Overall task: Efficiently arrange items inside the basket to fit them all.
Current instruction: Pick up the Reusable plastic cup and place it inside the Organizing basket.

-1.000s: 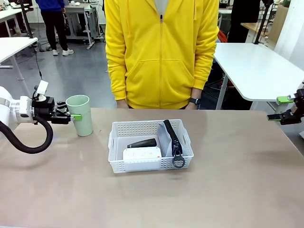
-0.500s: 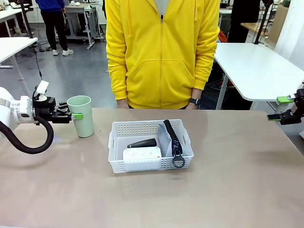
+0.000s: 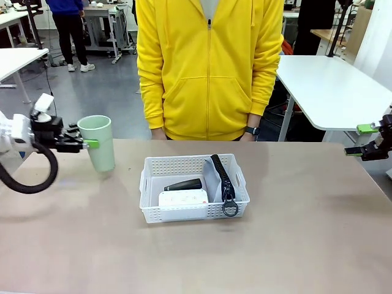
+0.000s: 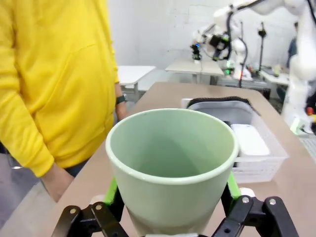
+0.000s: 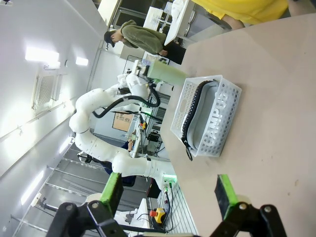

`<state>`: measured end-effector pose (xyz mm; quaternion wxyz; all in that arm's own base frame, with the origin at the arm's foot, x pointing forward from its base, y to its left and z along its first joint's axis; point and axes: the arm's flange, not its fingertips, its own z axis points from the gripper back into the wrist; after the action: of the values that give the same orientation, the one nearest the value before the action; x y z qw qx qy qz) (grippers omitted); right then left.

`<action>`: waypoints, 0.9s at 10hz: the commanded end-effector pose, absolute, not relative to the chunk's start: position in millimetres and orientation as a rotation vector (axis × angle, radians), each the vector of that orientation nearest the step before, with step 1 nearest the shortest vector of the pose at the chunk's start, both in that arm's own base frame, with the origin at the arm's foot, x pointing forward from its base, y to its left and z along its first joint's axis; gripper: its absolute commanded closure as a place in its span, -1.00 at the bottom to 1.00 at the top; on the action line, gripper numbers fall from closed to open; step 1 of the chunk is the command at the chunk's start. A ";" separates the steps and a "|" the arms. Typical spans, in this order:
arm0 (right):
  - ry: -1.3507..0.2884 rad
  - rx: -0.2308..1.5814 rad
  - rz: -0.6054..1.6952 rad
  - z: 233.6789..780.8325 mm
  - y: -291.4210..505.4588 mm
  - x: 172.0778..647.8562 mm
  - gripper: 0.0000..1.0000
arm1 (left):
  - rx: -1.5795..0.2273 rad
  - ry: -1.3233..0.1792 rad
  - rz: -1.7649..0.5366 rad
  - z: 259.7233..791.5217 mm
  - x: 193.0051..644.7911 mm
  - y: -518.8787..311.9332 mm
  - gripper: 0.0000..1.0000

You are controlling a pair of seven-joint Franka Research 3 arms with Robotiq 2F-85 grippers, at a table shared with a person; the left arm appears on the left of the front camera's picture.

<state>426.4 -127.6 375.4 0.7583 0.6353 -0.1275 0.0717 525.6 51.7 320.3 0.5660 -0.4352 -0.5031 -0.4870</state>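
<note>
- Beige table [image 3: 294, 233], a person in a yellow hoodie standing at the far edge, lab benches behind.
- Left end effector [image 3: 86, 144] grips the green cup [image 3: 98, 142] around its middle, pads on both sides (left wrist view: cup [image 4: 173, 165] fills the gap between the fingers). Cup looks lifted clear of the table and slightly tilted, mouth up.
- Basket [image 3: 153, 211] sits mid-table, long axis 9-to-3. From the cup it lies at roughly 4 o'clock, near but apart.
- Inside: white box [image 3: 184, 198] at the near-left, black stapler [image 3: 184, 184] just behind it, grey pouch [image 3: 215, 177] standing on edge along the right end, zipper up, ring pull [image 3: 230, 209] hanging over the near rim.
- Free room looks tight; judgement: the far-left corner behind the stapler is the only open pocket, so the cup goes there upright or nests on its side.
- Left arm is clearly nearer and already holds the cup.
- Right end effector [image 3: 366, 139] hangs off the table's 3 o'clock edge, fingers spread, empty (right wrist view: [image 5: 168, 192]).
- Risk: the cup stands taller than the basket walls.
</note>
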 end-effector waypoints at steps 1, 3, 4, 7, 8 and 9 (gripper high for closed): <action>-0.259 1.385 0.149 381.2 -127.3 423.9 -1.00 | -0.919 -1.122 -1.254 407.8 455.2 62.6 1.00; -0.259 1.385 0.149 381.2 -127.3 423.9 -1.00 | -0.905 -1.049 -1.307 433.6 414.9 64.0 1.00; -0.259 1.385 0.149 381.2 -127.3 423.9 -1.00 | -0.927 -1.052 -1.325 434.3 400.9 64.6 1.00; -0.259 1.385 0.149 381.2 -127.3 423.9 -1.00 | -0.916 -1.047 -1.363 431.9 359.5 65.5 0.25; -0.259 1.385 0.149 381.2 -127.3 423.9 -1.00 | -0.913 -1.039 -1.357 439.5 378.3 63.9 0.25; -0.259 1.385 0.149 381.2 -127.3 423.9 -1.00 | -0.913 -1.039 -1.357 439.5 378.3 63.9 0.25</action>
<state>426.3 -127.8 375.5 0.7583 0.6352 -0.1277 0.0716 369.1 63.0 432.5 0.5667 -0.3908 -0.4377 -0.5784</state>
